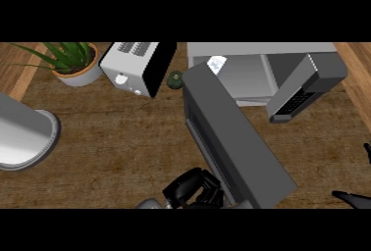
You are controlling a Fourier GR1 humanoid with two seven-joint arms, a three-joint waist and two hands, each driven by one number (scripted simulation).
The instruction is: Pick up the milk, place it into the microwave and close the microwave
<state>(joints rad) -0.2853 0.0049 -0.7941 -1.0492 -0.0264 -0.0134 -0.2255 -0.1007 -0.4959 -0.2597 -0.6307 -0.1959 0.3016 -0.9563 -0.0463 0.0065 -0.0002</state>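
At the near edge the left hand (192,188) has its fingers curled, pressed against the open microwave door (232,142), holding nothing I can make out; only dark fingertips of the right hand (355,197) show, state unclear. Beyond, a milk carton (217,62), probably light, stiff and best gripped by its sides, sits inside the microwave (261,68)

Brown wooden counter (116,142), potted plant (71,61)

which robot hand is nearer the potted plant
Left. The left robot hand is at the lower edge near the centre, below and right of the potted plant. The right robot hand shows only at the lower right corner, farther off.
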